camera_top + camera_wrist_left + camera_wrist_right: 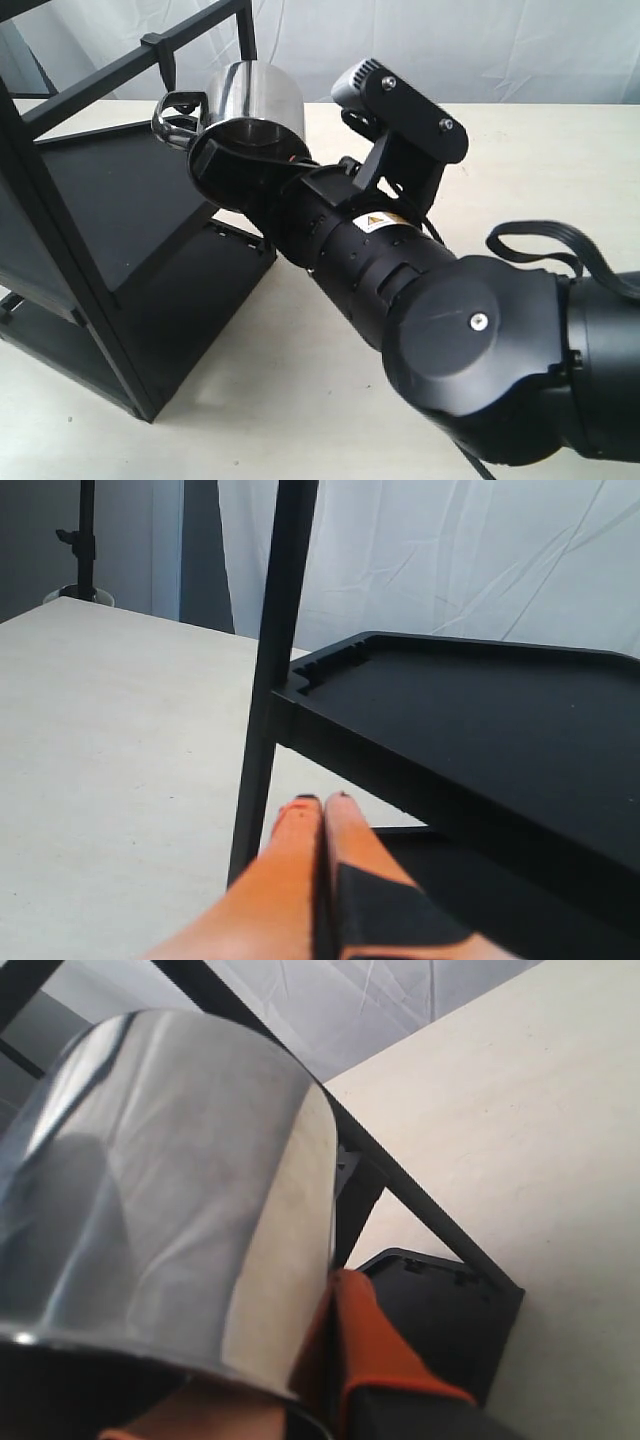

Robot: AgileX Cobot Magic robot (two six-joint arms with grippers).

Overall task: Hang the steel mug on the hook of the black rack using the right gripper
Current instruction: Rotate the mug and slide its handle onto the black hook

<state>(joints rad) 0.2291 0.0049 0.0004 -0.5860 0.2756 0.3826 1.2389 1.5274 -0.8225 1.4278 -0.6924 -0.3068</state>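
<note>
The steel mug (258, 92) is held tilted, high beside the black rack (95, 185), with my right gripper (248, 152) shut on its rim. The mug's looped handle (178, 115) points at the rack, just under the small hook (163, 58) clipped on the top bar; I cannot tell whether they touch. In the right wrist view the mirror-like mug (170, 1190) fills the left half of the frame, and one orange finger (372, 1345) lies against its outer wall. My left gripper (325, 805) is shut and empty, beside a rack post (268, 710).
The rack stands on a pale table (520, 170), with its tray shelves (480, 710) one above another. A white cloth backdrop (450, 45) hangs behind. The right arm's thick black body (470, 340) fills the near right of the exterior view.
</note>
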